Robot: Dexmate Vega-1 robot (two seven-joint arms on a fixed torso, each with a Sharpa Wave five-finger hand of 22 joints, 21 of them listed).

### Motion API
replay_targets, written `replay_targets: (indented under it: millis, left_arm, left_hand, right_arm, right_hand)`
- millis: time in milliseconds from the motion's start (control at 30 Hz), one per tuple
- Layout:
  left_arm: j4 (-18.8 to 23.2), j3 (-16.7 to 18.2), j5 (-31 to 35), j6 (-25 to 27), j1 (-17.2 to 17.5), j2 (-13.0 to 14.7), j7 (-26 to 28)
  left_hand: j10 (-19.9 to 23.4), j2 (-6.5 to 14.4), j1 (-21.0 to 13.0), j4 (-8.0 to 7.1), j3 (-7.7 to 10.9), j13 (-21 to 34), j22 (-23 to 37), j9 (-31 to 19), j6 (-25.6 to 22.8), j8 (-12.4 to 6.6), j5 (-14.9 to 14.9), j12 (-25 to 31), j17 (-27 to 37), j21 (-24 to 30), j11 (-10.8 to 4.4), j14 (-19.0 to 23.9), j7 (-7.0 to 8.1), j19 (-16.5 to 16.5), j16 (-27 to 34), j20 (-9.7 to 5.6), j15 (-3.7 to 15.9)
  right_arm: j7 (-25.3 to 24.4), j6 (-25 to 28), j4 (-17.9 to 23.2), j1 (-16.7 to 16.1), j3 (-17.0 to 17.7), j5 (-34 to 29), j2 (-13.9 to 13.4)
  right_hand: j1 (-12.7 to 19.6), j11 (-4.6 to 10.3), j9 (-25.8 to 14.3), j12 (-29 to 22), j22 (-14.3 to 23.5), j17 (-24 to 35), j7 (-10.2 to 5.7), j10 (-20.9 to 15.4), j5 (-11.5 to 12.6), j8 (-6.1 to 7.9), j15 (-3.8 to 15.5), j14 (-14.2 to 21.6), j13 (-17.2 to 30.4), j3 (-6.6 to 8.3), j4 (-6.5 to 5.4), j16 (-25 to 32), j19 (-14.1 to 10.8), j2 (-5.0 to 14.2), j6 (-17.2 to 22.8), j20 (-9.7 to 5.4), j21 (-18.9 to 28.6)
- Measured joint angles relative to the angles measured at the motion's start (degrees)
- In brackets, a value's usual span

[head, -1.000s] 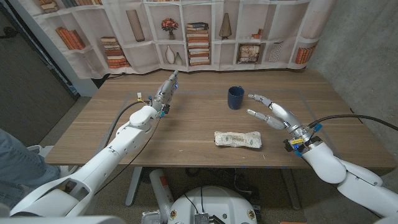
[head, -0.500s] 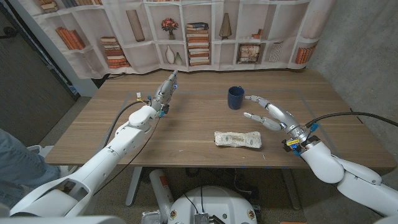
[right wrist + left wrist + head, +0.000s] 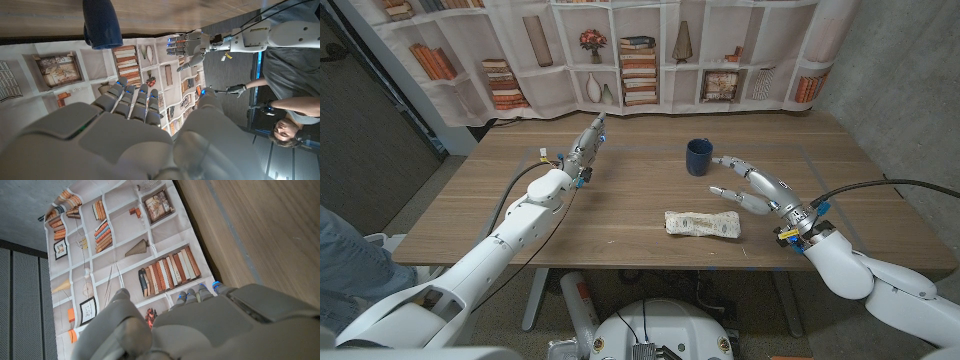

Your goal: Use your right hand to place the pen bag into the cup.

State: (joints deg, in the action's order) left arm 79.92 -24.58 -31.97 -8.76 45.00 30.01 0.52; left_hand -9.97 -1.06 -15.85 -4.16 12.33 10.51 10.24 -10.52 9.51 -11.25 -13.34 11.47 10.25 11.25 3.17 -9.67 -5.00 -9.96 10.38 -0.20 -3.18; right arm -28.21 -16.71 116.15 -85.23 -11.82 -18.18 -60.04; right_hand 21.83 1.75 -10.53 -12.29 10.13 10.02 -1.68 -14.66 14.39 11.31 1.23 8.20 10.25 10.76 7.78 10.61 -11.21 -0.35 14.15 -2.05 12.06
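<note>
Pale and patterned, the pen bag (image 3: 702,224) lies untouched near the table's (image 3: 620,210) front edge; the right hand (image 3: 752,186), fingers spread and empty, has crept closer, between bag and cup (image 3: 698,157).

no legible text, labels or numbers anywhere, book spines on printed backdrop (image 3: 640,60) too small to read
</note>
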Motion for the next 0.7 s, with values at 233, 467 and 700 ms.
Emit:
replay_targets:
  millis: [233, 467, 700]
  left_arm:
    - [0.2, -0.1, 0.2, -0.2, 0.0, 0.0, 0.0]
    - [0.6, -0.1, 0.3, -0.2, 0.0, 0.0, 0.0]
    - [0.7, -0.1, 0.3, -0.2, 0.0, 0.1, 0.0]
  left_hand:
    - [0.0, 0.2, -0.2, -0.03, -0.02, 0.0, 0.0, 0.0, 0.0, 0.00, 0.0, 0.0, 0.0, 0.0, 0.00, 0.0, 0.00, 0.0, 0.0, 0.00, 0.00]
    - [0.0, 0.2, -0.2, -0.03, -0.02, 0.0, 0.0, 0.0, 0.0, 0.00, 0.0, 0.0, 0.0, 0.0, 0.00, 0.0, 0.00, 0.0, 0.0, 0.00, 0.00]
    - [0.0, 0.2, -0.2, -0.03, -0.02, 0.0, 0.0, 0.0, 0.0, 0.00, 0.0, 0.0, 0.0, 0.0, 0.00, 0.0, 0.00, 0.0, 0.0, 0.00, 0.00]
  right_arm:
    - [-0.9, 1.7, 0.9, -0.9, 0.0, -0.9, -1.1]
    - [-1.8, 3.7, 2.1, -1.9, 0.0, -2.1, -2.4]
    - [-2.4, 5.9, 3.1, -2.6, 0.1, -3.2, -3.2]
  right_hand:
    - [0.4, 0.19, 0.0, 0.0, 0.0, 0.0, -0.07, -0.2, 0.2, 0.00, 0.32, 0.3, 0.0, 0.08, 0.38, 0.0, -0.4, -0.31, 0.1, -0.41, -0.1]
    - [1.3, 0.19, 0.0, 0.0, 0.0, 0.0, -0.28, -0.2, 0.5, 0.00, 0.32, 0.3, 0.0, 0.30, 0.61, 0.0, -0.4, -0.70, 0.3, -0.41, -0.2]
    - [1.8, 0.40, 0.0, 0.0, 0.0, 0.0, -0.49, 0.0, 0.7, 0.00, 0.31, 0.3, 0.0, 0.31, 1.09, 0.0, -0.4, -0.63, 0.5, -0.41, -0.2]
